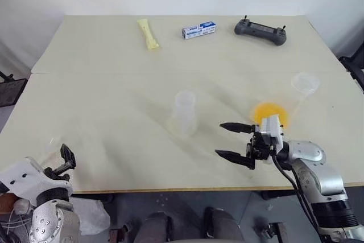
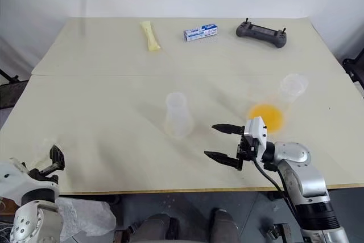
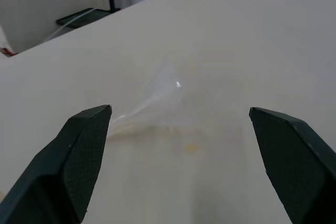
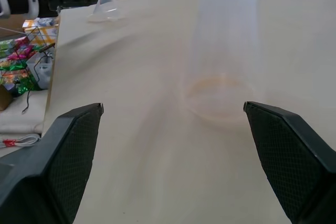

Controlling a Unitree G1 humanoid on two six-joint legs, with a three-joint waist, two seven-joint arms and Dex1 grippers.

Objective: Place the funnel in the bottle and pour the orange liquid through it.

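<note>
The bottle (image 1: pixel 185 113), a clear flask, stands upright at the table's middle. The funnel (image 3: pixel 163 95) lies on its side near the table's front left corner, also seen as the funnel (image 4: pixel 107 10). The orange liquid (image 1: pixel 270 113) sits shallow in the bottom of a clear cup (image 1: pixel 305 83) at the right. My right gripper (image 1: pixel 234 140) is open and level, pointing left toward the bottle from its right, with nothing between its fingers. My left gripper (image 1: pixel 62 163) is open at the front left corner, with the funnel a short way ahead of its fingertips.
Along the far edge of the table (image 1: pixel 102 83) lie a yellow packet (image 1: pixel 149 33), a blue and white box (image 1: pixel 199 30) and a black controller (image 1: pixel 260 30). A seam crosses the table behind the bottle.
</note>
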